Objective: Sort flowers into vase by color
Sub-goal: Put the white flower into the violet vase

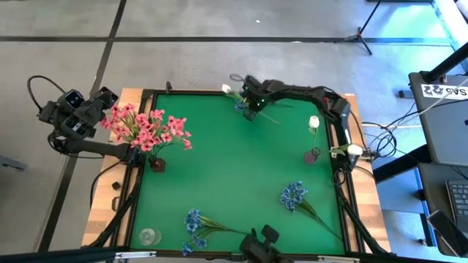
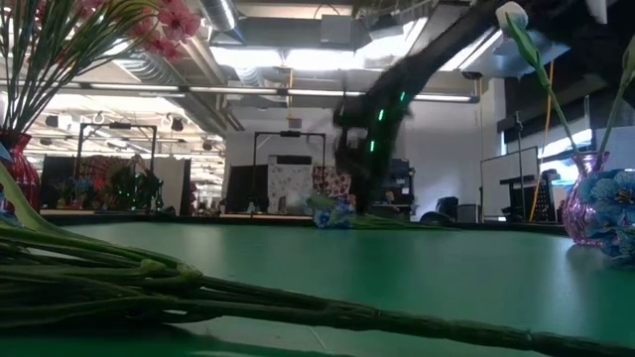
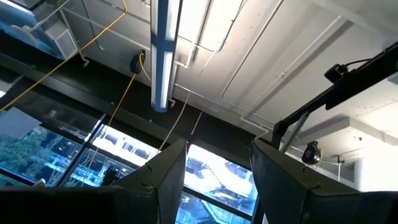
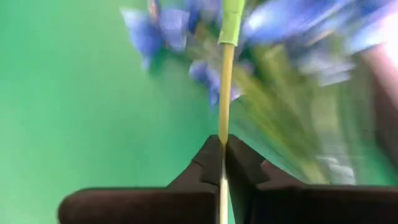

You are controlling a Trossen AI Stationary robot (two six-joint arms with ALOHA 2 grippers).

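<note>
My right gripper (image 1: 252,109) reaches to the table's far edge and is shut on a thin yellow-green flower stem (image 4: 224,93). A white bud (image 1: 227,89) and a blue blossom cluster (image 1: 240,106) lie close beside it. Pink blossoms (image 1: 146,128) stand in a dark vase (image 1: 157,164) at the left. One white bud (image 1: 314,122) stands in a pink vase (image 1: 313,155) at the right. Two blue sprigs (image 1: 292,196) (image 1: 194,223) lie flat on the green mat. My left gripper (image 3: 214,186) is open, off the table's left side, pointing up at the ceiling. My right gripper pinches the thin stem (image 4: 222,146) between its two fingertips (image 4: 208,165), and the stem runs straight on beyond them, toward the blue blossoms (image 4: 168,28). In the high view the fingers come from above near the far edge. Which flower the stem belongs to and whether it is lifted, I cannot tell.
A clear glass vase (image 1: 148,236) stands near the mat's near left corner. A small white object (image 1: 355,150) sits at the right edge by the arm's base. A raised black frame (image 1: 190,92) borders the mat. Open green mat (image 1: 234,168) lies in the middle.
</note>
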